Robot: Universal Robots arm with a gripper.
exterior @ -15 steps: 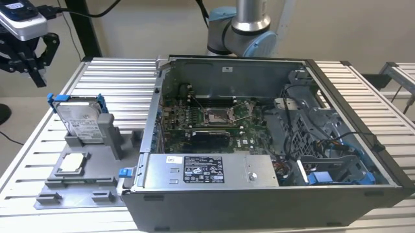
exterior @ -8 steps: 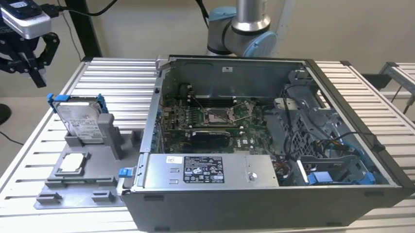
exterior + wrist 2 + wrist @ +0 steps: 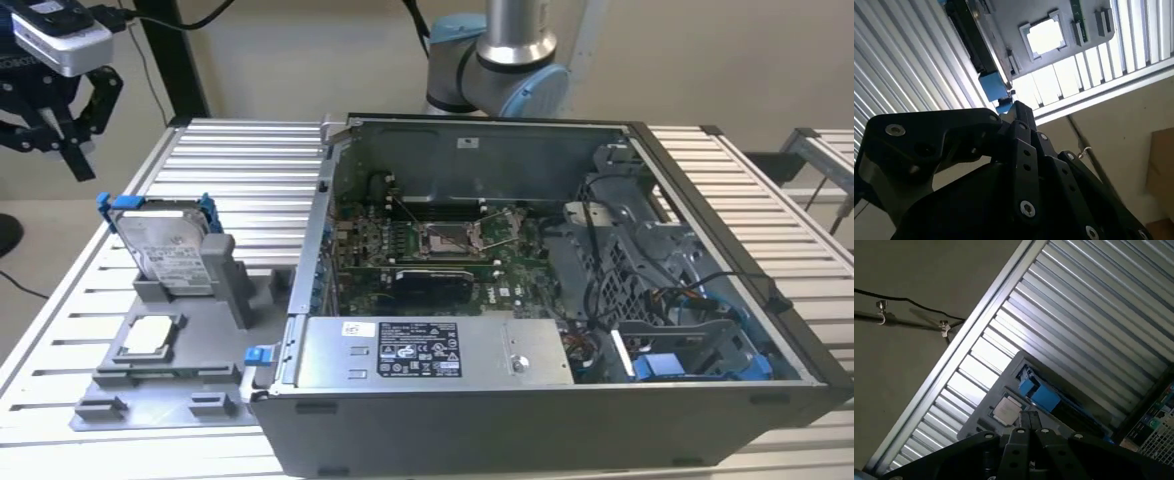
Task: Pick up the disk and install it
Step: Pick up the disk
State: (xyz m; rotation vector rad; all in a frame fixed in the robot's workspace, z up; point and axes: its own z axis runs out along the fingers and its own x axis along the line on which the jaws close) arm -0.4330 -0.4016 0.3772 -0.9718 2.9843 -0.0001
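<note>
One black gripper (image 3: pixel 75 158) hangs high over the corner of a slatted metal table (image 3: pixel 240 165), its fingers drawn together at the tips and gripping nothing, as seen in the first wrist view (image 3: pixel 1029 419). The disk (image 3: pixel 168 246), a silver-grey drive clipped in a blue plastic frame, stands on edge in a grey stand (image 3: pixel 230 282) well below the gripper and off to the side of it, toward the open computer case (image 3: pixel 561 140). A small square chip (image 3: pixel 147 335) lies flat in a tray on the same stand, just beside the disk and also far beneath the gripper. The drive looks rigid and fairly heavy for its size, with smooth metal faces that could slip, and it is likely sensitive to knocks. Its blue frame appears thinner and may flex. The upper part stands free above the stand, so the safest hold would probably be across the two flat faces near that top edge, not on the frame's ears.
</note>
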